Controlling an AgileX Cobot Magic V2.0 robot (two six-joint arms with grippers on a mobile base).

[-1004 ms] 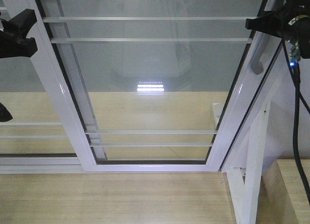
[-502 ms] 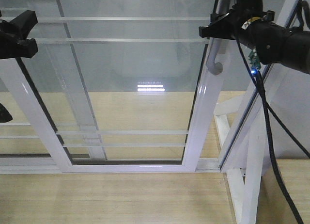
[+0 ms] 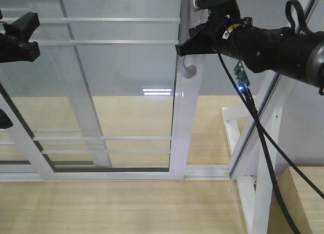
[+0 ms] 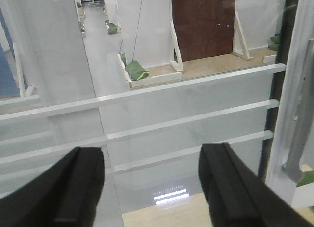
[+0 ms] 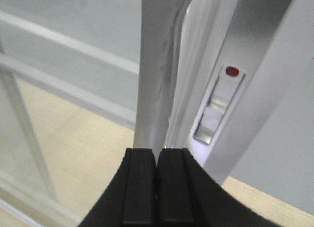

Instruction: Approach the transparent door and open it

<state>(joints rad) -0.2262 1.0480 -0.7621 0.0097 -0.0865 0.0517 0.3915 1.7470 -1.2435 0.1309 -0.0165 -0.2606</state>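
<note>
Pale wood flooring (image 3: 126, 203) is running beneath the transparent door (image 3: 121, 67), which is standing left of the white jamb (image 3: 240, 160) – an open gap between them. Right gripper (image 3: 183, 47) is pressing against the curved handle (image 3: 188, 71), fingers closed together, black cable (image 3: 268, 163) dangling. Left gripper (image 4: 152, 153) is facing the glass, fingers spread apart.

Pale wooden floor (image 3: 121, 203) along the bottom, crossed by a white floor track (image 3: 210, 170), with a white cross-braced post (image 3: 263, 163) at the right — a light wooden block (image 3: 304, 193) just beside it. Farther off, a dark brown panel (image 4: 203, 20) above a low wooden platform (image 4: 206, 65) — a green bundle (image 4: 136, 70) lying at its left end.
</note>
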